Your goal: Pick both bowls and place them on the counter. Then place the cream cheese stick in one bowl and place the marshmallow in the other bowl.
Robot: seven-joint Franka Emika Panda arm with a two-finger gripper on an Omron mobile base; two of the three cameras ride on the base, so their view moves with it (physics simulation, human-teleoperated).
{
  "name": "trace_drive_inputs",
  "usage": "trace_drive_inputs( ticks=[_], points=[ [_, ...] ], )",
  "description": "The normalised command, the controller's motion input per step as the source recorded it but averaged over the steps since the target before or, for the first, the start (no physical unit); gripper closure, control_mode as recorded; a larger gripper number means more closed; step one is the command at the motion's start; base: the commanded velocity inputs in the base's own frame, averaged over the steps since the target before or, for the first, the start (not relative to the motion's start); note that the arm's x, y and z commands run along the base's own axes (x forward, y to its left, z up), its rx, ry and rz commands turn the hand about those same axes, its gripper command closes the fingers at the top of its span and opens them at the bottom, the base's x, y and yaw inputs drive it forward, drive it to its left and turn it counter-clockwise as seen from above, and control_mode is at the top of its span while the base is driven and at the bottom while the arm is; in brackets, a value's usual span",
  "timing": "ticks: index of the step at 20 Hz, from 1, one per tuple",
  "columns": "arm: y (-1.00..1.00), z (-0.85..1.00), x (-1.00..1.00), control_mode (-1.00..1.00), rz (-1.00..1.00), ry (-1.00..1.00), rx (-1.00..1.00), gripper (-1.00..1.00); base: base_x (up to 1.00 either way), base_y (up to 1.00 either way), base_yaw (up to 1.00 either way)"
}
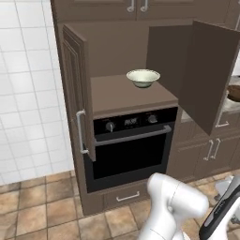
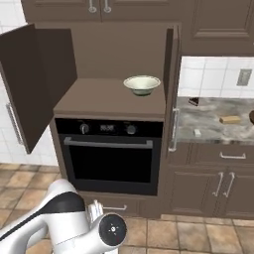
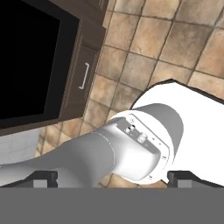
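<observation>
A pale cream bowl (image 1: 143, 77) (image 2: 142, 84) stands on the brown cabinet shelf above the oven, between two open doors. To the right lies the marbled counter (image 2: 211, 126), with the tan cream cheese stick (image 2: 229, 119) and the tiny white marshmallow (image 2: 197, 132) on it. Part of a dark brown bowl (image 1: 234, 93) shows at the counter's far right edge. My gripper (image 3: 113, 178) hangs low, well below the shelf, facing the tiled floor. It is open, its fingertips (image 3: 43, 177) wide apart with nothing between them.
Open cabinet doors (image 1: 208, 75) (image 2: 30, 84) flank the shelf on both sides. The black oven (image 2: 110, 158) sits under the shelf, with a drawer (image 3: 83, 76) below it. A dark cake slice (image 2: 193, 101) lies at the back of the counter.
</observation>
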Motion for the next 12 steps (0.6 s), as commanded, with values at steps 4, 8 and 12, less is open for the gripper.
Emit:
trace_drive_inputs(
  ticks=[4,8,12],
  points=[
    [0.00,0.00,0.00,1.00,0.00,0.00,0.00,-1.00,0.37,0.14,0.09],
    [0.00,0.00,0.00,1.00,0.00,0.00,0.00,-1.00,0.48,0.14,0.12],
    [0.00,0.00,0.00,1.00,0.00,0.00,0.00,-1.00,0.50,-0.07,0.09]
  ],
)
